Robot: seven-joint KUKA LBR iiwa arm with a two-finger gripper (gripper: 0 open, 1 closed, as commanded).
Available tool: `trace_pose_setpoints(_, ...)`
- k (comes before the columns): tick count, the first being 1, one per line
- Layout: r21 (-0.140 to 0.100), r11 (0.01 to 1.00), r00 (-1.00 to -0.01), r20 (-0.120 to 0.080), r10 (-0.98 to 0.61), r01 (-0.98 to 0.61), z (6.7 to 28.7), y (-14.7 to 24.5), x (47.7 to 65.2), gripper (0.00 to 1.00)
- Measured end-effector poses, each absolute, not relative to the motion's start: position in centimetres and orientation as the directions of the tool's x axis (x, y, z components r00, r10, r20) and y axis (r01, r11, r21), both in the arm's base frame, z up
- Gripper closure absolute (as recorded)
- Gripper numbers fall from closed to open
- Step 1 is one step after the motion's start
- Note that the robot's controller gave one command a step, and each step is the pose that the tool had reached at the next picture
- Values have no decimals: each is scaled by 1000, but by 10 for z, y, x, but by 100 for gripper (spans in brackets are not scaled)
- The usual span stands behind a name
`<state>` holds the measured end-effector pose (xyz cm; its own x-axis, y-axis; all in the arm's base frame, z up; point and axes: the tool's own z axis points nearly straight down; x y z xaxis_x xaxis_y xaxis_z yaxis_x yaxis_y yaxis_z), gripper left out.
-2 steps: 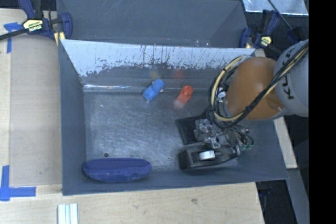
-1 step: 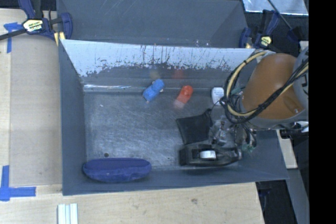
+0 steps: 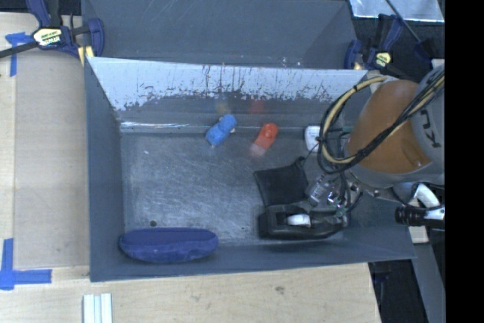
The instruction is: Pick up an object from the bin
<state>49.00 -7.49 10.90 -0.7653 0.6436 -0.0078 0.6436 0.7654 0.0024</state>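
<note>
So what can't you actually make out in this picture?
Camera view, gripper: it merges with the black things beneath it, so whether it holds anything is unclear.
Camera view, black things: dark on dark near the front right corner; their number and shapes cannot be told.
Camera view, white thing towards the back wall: half behind the arm's cables; its kind is unknown.

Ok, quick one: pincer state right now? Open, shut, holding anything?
Pincer: cannot be told whether it is open or shut. It is down at the right front of the bin, against a long black object.
</note>
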Motion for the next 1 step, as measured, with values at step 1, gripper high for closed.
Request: trace_pose_setpoints(1,3,767,-767,-13,642,642,110,-76,491,0)
